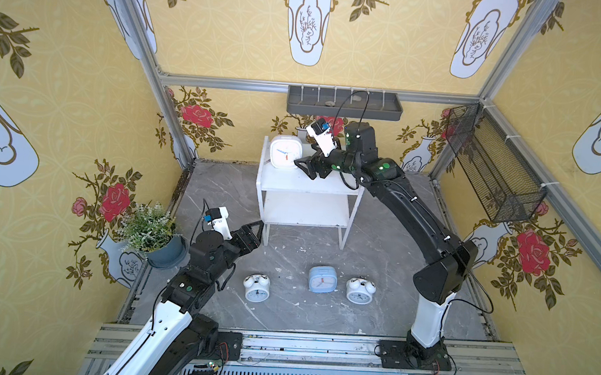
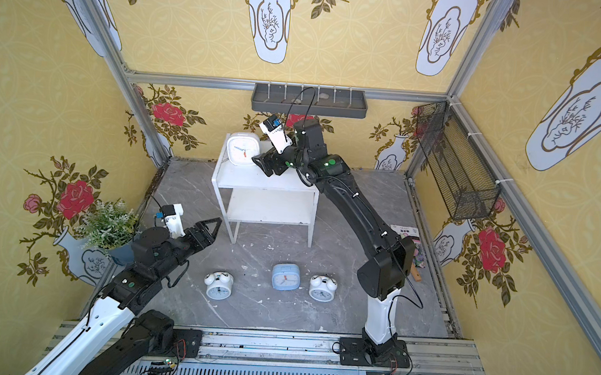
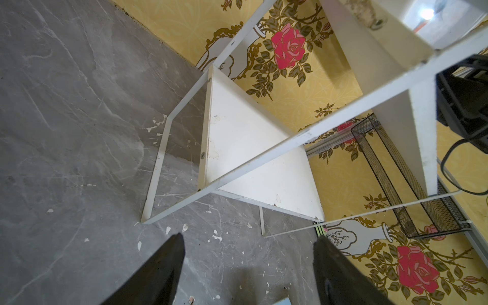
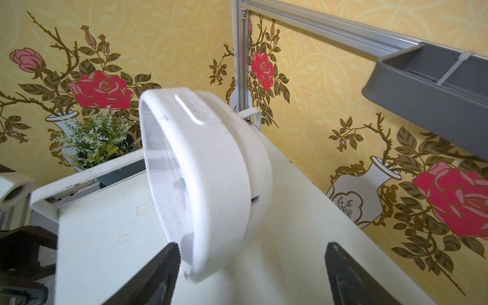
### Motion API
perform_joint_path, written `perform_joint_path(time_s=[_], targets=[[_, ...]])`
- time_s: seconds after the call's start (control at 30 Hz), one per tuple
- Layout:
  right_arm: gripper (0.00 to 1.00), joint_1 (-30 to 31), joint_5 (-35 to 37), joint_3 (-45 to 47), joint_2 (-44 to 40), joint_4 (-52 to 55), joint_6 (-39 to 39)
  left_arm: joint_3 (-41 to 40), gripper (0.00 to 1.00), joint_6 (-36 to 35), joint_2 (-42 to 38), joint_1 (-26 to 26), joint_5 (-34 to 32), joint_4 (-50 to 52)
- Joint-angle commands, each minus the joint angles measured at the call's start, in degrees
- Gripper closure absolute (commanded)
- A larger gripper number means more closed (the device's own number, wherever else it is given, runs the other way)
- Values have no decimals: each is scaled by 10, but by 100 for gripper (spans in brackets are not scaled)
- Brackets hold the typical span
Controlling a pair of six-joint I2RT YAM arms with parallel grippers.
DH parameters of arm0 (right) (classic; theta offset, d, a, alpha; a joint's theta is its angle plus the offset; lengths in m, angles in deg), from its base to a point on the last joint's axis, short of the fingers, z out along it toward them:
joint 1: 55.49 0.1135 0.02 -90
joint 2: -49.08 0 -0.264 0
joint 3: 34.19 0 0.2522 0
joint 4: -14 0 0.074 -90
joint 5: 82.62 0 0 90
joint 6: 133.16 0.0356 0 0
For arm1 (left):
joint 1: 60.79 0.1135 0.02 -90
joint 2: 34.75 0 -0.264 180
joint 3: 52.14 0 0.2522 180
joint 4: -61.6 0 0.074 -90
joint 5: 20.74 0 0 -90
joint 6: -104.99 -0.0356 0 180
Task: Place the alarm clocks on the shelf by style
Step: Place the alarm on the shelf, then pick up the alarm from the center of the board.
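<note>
- Right wrist view: black right gripper (image 4: 252, 247) has its fingers spread, released; white rounded-square alarm clock (image 4: 206, 184) stands just ahead on the top board of the white two-tier shelf (image 4: 105, 237).
- In a top view, that clock (image 1: 286, 152) is upper centre of frame.
- Light-blue rounded-square clock (image 1: 322, 279) is lower centre on the grey marble tabletop (image 1: 283, 314), between the left twin-bell clock (image 1: 257, 288) and the right twin-bell clock (image 1: 360, 291), both round and white.
- Left gripper (image 3: 250, 237): fingers apart, holding nothing, near the shelf leg.

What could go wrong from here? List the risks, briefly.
1. The right gripper stands open right at the white square clock on the shelf; a crooked retreat could topple it.
2. The open left gripper hovers near the shelf's front leg; a bump might shake the shelf.
3. The light blue clock lies close to a twin-bell clock; grabbing it may knock that one.
</note>
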Motion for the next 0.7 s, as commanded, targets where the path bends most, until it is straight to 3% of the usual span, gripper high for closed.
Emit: perform_joint_path(time_s=[0.0,0.17,0.33,0.43,0.67], targets=[[13,-1,5,-4,-3,-7,-2,1,19,-8,-2,0,5,-16],[14,8,-9,29,-31,-12,-8,-1,20,-11,-7,1,8,-12],[14,41,26,73,-96,-12,-5,2,20,-17,-10,1,15,-2],[14,74,59,166,-176,-20,15,1,21,-21,-21,0,15,4],[16,129,36,432,-376,45,134,-9,27,-37,-32,-1,51,18]])
